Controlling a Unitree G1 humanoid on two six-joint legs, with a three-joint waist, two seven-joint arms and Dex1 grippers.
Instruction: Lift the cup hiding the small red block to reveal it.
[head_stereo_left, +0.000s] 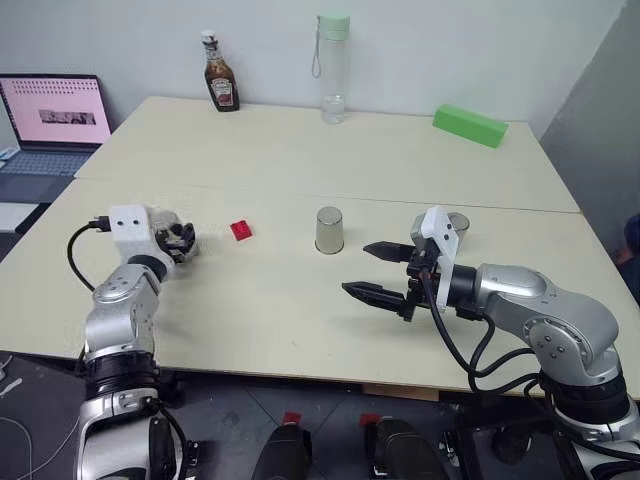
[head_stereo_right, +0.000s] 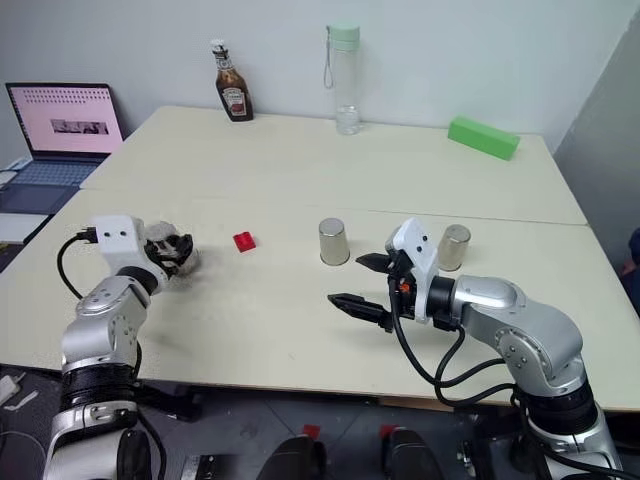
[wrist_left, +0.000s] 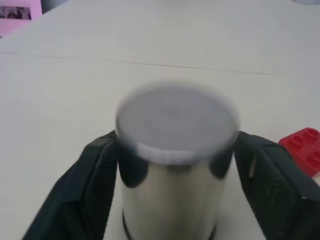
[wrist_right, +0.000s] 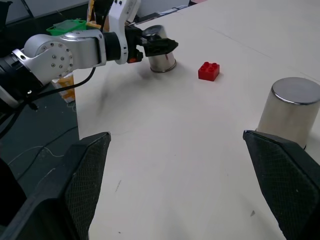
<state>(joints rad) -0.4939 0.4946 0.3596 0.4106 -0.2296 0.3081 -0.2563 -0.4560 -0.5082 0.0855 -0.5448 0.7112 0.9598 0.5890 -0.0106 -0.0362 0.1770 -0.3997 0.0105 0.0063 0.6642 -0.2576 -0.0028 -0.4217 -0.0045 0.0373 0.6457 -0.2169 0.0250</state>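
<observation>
The small red block (head_stereo_left: 241, 230) lies uncovered on the surface (head_stereo_left: 300, 310), left of centre. Just left, the cup (wrist_left: 175, 165) stands between the left gripper's (head_stereo_left: 183, 240) parted jaws. Right gripper (head_stereo_left: 385, 272) jaws apart. No label is readable.

Beige table (head_stereo_left: 300, 160) with cups (head_stereo_left: 329, 230), red block (head_stereo_left: 241, 231)

head pair: high, facing down | wrists: low, close | shared: table (head_stereo_left: 300, 300)
</observation>
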